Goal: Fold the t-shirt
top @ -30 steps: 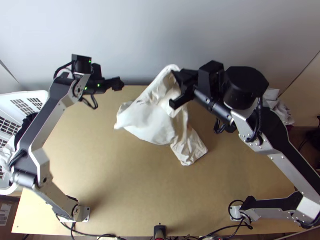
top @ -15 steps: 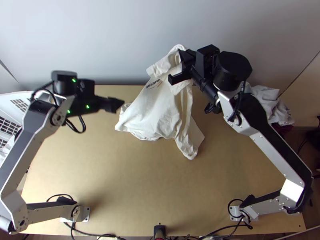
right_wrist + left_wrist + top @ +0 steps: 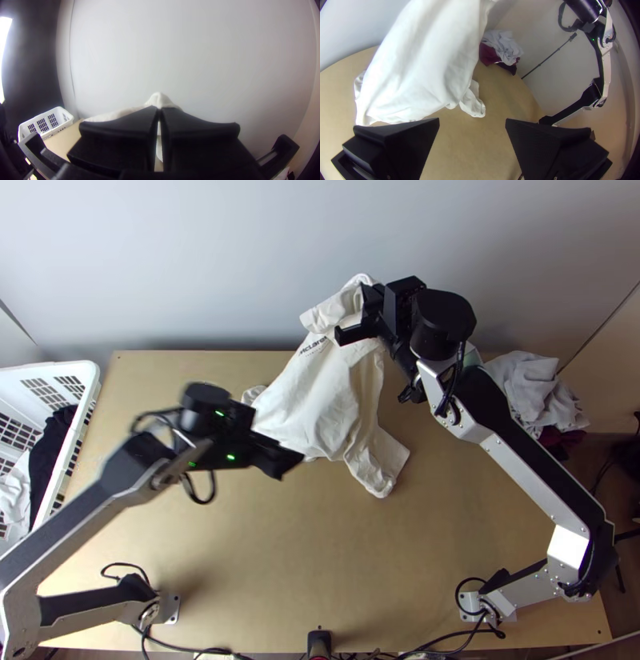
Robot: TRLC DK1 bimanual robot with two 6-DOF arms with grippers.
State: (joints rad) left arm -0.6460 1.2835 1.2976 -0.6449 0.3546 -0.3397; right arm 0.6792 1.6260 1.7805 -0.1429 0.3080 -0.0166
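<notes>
Over wooden table point(image 3: 320, 556) (wall point(image 3: 240, 260) behind) — left fingers point(image 3: 278, 460) apart, right fingers point(image 3: 371, 302) tight on t-shirt point(image 3: 312, 396)

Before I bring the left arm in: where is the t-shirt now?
In the top view, the t-shirt hangs from the right gripper, right of the left gripper.

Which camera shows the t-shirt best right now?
The top view: it takes in the t-shirt from the right gripper down to its lower end. The left wrist view shows the hanging body up close; the right wrist view, a pinched peak at the right gripper.
</notes>
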